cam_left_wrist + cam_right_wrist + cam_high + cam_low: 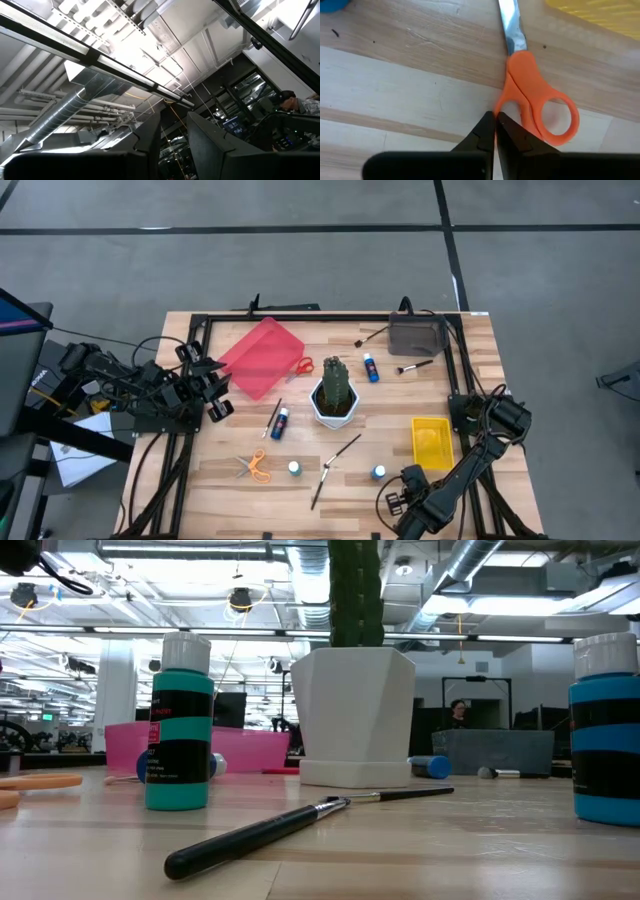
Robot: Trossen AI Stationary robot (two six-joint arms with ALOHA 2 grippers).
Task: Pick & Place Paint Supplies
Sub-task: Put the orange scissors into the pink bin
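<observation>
My right gripper [495,119] is shut and hovers low at the table's near right [405,485]. Its tips are at the orange handle of a pair of scissors [532,95] lying flat on the wood; my arm hides these in the high view. A second pair of orange scissors [258,467] lies near the front left, and a third [303,366] by the pink tray. Blue bottles stand [295,468], [379,472] or lie [279,421], [371,366]. A dark brush [336,463] lies in front of the cactus. My left gripper [215,395] is open and empty, pointing up, left of the pink tray. My right gripper comes from above with its shut fingertips [487,125] at the edge of the scissors' orange handle [506,102], beside a finger loop. I cannot tell whether they touch it. The scissors lie flat on the table, blades pointing away from the fingers.
The cactus in its white pot [334,392] stands mid-table. A yellow bin [432,442] sits right of the blue bottle, a grey bin [417,335] at the far right, and a pink tray [262,357] at the far left. Two more brushes [415,365], [372,335] lie near the grey bin.
</observation>
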